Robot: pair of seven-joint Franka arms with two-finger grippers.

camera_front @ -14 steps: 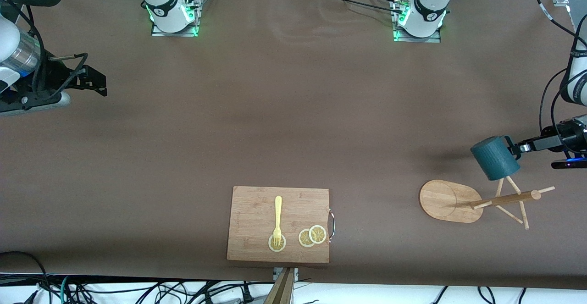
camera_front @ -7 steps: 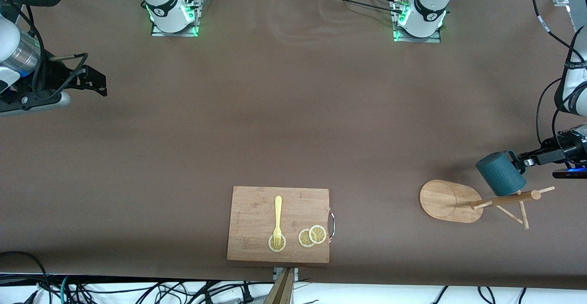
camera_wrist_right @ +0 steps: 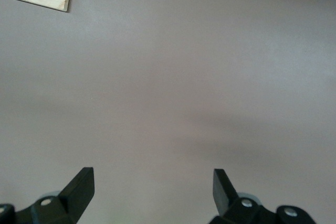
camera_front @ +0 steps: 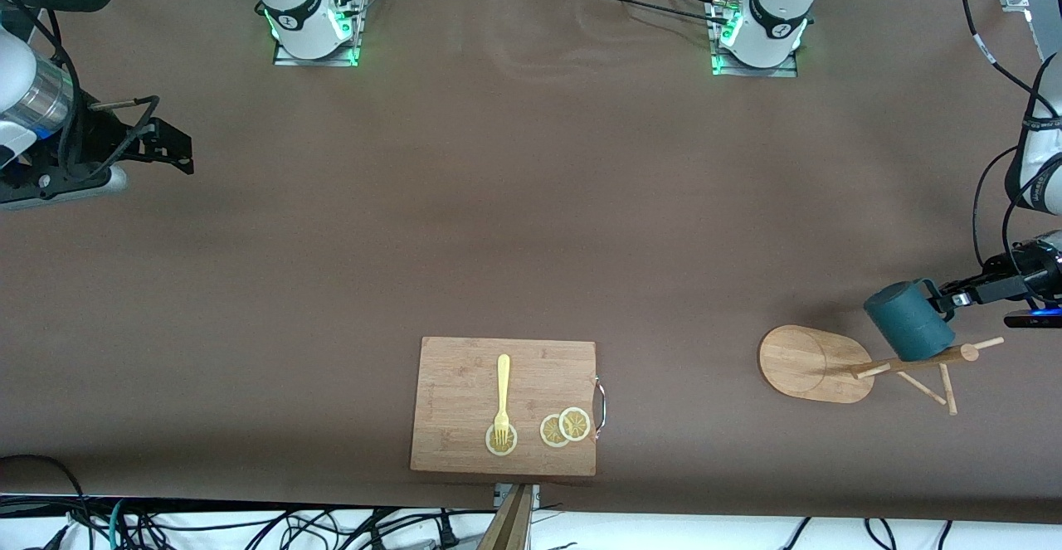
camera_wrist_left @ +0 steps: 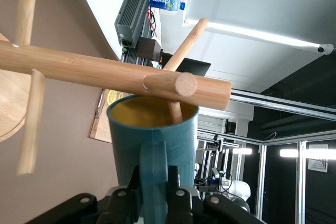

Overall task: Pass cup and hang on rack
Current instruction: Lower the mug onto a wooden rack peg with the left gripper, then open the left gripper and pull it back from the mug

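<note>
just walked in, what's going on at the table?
The left gripper holds the teal cup by its handle and has it at the bamboo rack, at the left arm's end of the table. In the left wrist view a peg reaches into the cup's mouth, so it is not hung by its handle yet. The right gripper waits open over bare table at the right arm's end.

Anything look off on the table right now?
Nothing stands out. The rack stands upright, and the left gripper holds the cup by its handle against the rack's pegs. The right gripper waits, open. The fork and lemon slices lie on the board.
</note>
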